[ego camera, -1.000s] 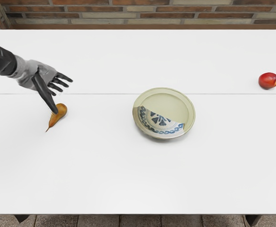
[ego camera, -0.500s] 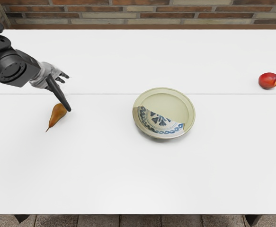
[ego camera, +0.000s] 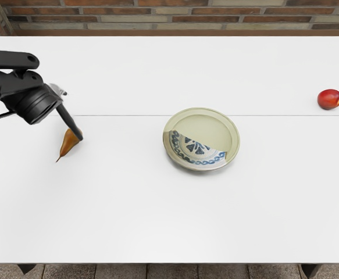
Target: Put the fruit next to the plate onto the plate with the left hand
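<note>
We found the left arm entering from the picture's left edge, its black forearm and wrist turned almost end-on toward the camera and hiding most of the left hand (ego camera: 67,119). One dark finger (ego camera: 71,125) showed, stretched straight and slanting down to the right, its tip at the broad end of the pear (ego camera: 68,143); we could not tell whether it touched. The hand was released and grasped nothing. The pear lay on its side on the white table (ego camera: 157,221), near the left edge and well apart from the plate (ego camera: 168,139), which stood close to the table's middle. The pear's long axis ran on a diagonal: the broad end pointed up and right, toward the finger, and the narrow end with its stem pointed down and left, toward the near left corner. The plate was pale green with a blue pattern on the near part of its inside. A red fruit (ego camera: 329,99) rested far off at the right edge. A brick wall (ego camera: 157,14) stood behind the table.
</note>
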`<act>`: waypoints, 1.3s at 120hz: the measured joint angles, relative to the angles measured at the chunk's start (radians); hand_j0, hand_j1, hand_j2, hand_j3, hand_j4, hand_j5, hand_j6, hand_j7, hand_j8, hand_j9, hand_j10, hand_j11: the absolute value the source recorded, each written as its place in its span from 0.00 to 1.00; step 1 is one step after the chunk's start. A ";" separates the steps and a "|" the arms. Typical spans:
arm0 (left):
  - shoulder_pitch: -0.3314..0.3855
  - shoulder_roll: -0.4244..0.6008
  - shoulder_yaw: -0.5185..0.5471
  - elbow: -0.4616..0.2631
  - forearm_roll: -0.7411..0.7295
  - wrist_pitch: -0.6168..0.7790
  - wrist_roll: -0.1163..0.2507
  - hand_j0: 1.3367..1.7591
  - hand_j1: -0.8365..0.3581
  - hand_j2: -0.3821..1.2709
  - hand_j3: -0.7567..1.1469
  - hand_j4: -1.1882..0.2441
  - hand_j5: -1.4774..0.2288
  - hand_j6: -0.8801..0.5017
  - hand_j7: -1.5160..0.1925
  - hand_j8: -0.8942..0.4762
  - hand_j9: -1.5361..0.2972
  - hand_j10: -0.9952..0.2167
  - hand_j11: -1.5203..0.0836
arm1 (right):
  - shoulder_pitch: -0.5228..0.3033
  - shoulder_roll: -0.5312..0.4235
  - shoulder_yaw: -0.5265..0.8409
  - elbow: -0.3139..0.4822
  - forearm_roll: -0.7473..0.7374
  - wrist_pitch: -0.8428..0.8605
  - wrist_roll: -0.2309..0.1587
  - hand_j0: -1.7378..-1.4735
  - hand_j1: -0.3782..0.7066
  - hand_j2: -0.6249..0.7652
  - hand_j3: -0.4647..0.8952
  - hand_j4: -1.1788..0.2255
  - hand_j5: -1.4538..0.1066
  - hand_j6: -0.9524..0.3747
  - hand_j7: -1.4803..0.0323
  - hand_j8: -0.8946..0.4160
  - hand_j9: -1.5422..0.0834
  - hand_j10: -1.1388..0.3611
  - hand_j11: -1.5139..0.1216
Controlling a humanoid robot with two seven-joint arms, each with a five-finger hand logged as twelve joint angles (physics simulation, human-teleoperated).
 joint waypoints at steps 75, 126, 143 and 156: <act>-0.048 -0.039 0.048 -0.137 -0.045 0.219 0.000 0.76 0.97 0.23 0.40 0.82 0.85 0.62 0.87 0.64 0.82 0.80 0.93 | 0.000 0.000 0.000 0.000 0.000 0.000 0.000 0.30 0.03 0.45 0.34 0.84 0.93 0.72 0.98 0.68 0.95 0.76 0.93; -0.023 -0.068 0.048 -0.131 -0.101 0.220 0.000 0.76 0.97 0.23 0.40 0.81 0.85 0.62 0.87 0.64 0.82 0.80 0.93 | 0.000 0.000 0.000 0.000 0.000 0.000 0.000 0.30 0.03 0.45 0.34 0.84 0.93 0.72 0.98 0.68 0.95 0.76 0.93; -0.013 -0.077 0.048 -0.123 -0.102 0.220 0.000 0.76 0.95 0.24 0.40 0.80 0.83 0.61 0.85 0.62 0.81 0.79 0.91 | 0.000 0.000 0.000 0.000 0.000 0.000 0.000 0.30 0.03 0.45 0.34 0.84 0.93 0.72 0.98 0.68 0.95 0.76 0.93; -0.006 -0.082 0.048 -0.119 -0.104 0.220 0.000 0.76 0.94 0.24 0.40 0.79 0.82 0.60 0.85 0.61 0.80 0.78 0.90 | 0.000 0.000 0.000 0.000 0.000 0.000 0.000 0.30 0.03 0.45 0.34 0.84 0.93 0.72 0.98 0.68 0.95 0.76 0.93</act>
